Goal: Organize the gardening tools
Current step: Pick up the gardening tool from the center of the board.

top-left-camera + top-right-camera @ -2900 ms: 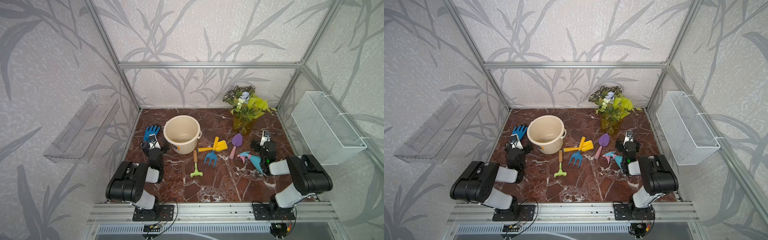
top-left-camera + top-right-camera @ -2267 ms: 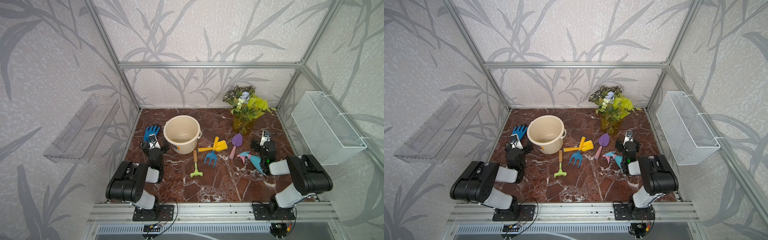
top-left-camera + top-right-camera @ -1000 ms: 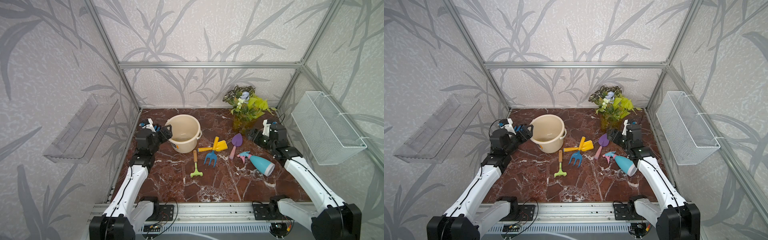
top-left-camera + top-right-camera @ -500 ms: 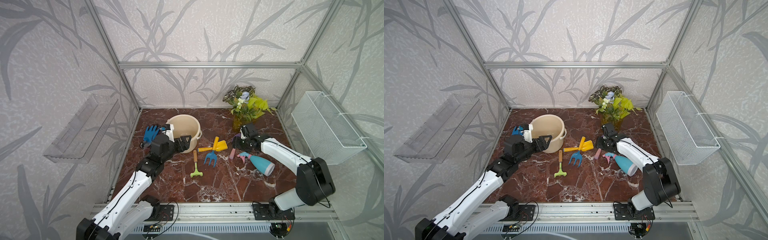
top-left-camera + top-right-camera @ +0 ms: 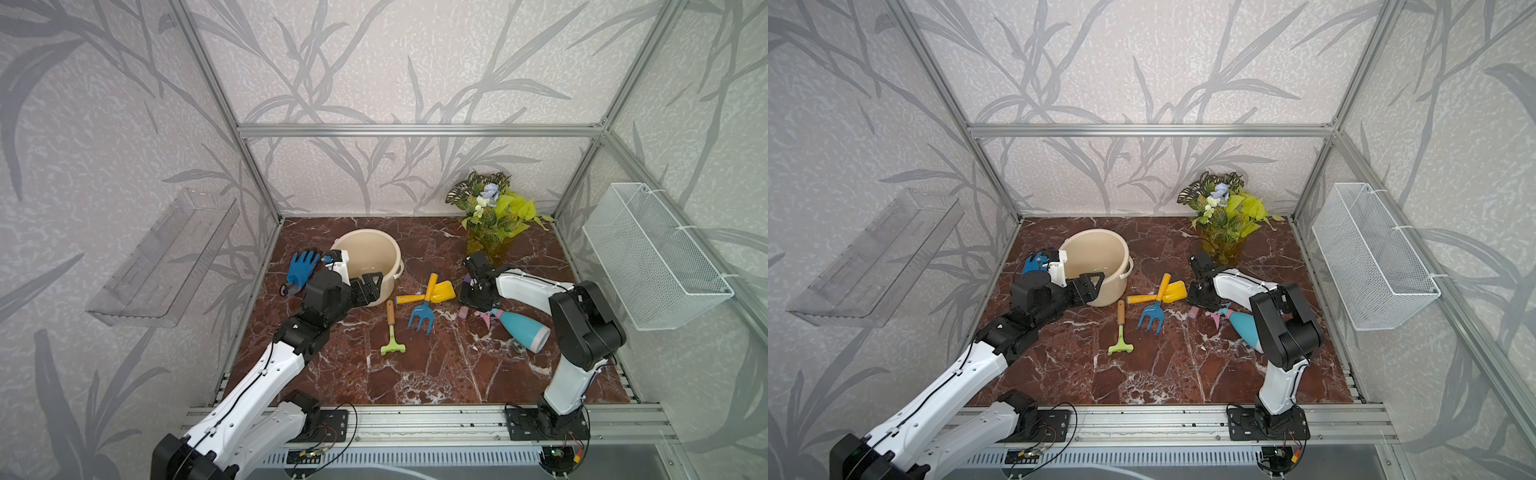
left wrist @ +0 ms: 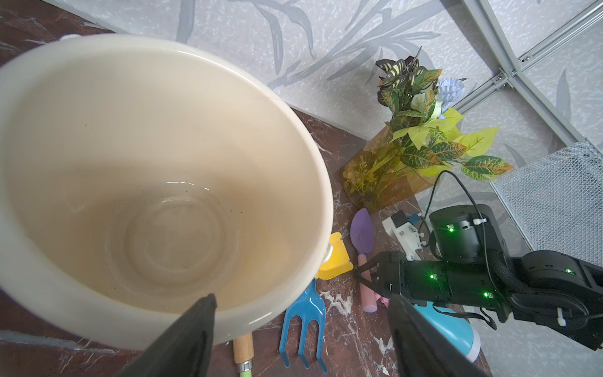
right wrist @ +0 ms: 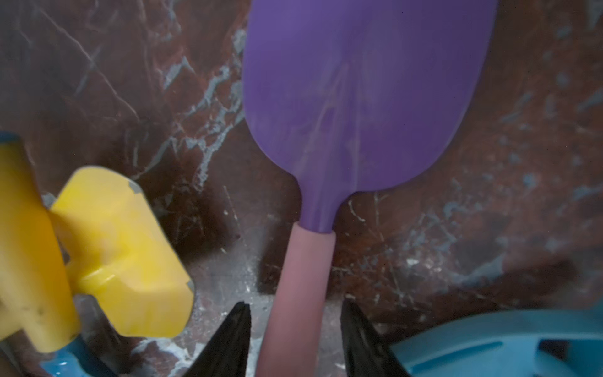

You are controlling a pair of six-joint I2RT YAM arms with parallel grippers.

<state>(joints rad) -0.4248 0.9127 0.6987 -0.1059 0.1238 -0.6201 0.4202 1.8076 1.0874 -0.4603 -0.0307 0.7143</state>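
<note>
The purple trowel (image 7: pixel 359 98) lies flat on the marble counter (image 7: pixel 98 81), between the yellow scoop (image 7: pixel 124 254) and the spray bottle (image 7: pixel 489 339). Its long axis runs straight out from the right hand (image 7: pixel 295 303). That hand's fingers stand apart on either side of the pink handle (image 7: pixel 301 267), seemingly with narrow gaps, though the view is blurred. The left hand (image 6: pixel 301 296), spread wide and empty, hovers by the cream bucket (image 6: pixel 321 182), farther off.

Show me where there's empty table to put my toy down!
Bare table: the wide front strip between the rake and the front rail, and the back patch between the bucket and the plant. Crowded: the middle, where scoop, fork, trowel and bottle lie close, with the right gripper around the trowel's handle.
</note>
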